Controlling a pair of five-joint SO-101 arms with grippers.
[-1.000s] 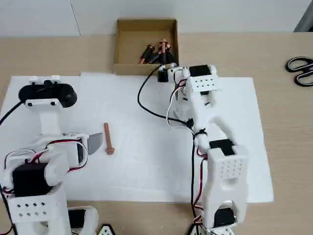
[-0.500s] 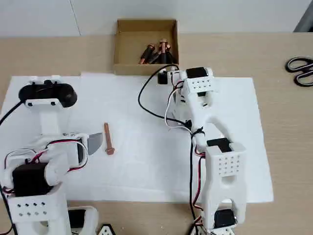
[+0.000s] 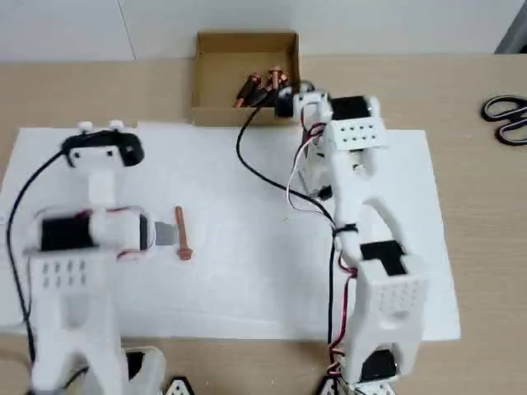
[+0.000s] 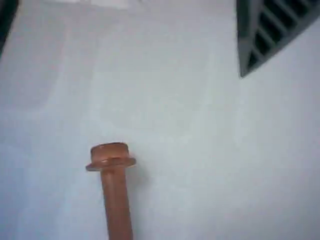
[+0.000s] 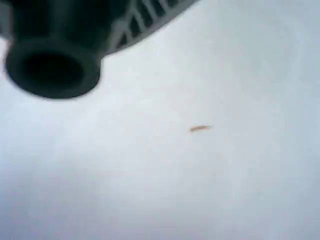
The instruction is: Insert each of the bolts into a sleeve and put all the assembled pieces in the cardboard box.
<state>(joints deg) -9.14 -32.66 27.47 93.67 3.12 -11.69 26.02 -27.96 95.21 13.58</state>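
Observation:
A copper bolt (image 3: 181,234) lies on the white sheet (image 3: 247,271), head toward the table's front. My left gripper (image 3: 164,234) hovers just left of it, open, with nothing between its fingers. In the left wrist view the bolt (image 4: 114,192) lies below the grey finger (image 4: 270,30). My right gripper (image 5: 75,30) is shut on a black sleeve (image 5: 50,70), held above bare white sheet. In the high view the right arm (image 3: 350,132) stands by the cardboard box (image 3: 216,107), which holds several assembled pieces (image 3: 262,86).
Scissors (image 3: 506,115) lie on the wooden table at the far right. A black cable (image 3: 263,177) runs over the sheet from the right arm. The sheet between the two arms is bare but for the bolt and the cable.
The left arm has swung up and to the right, closer over the bolt. The right arm has shifted right and toward the back of the table. The bolt has stayed put.

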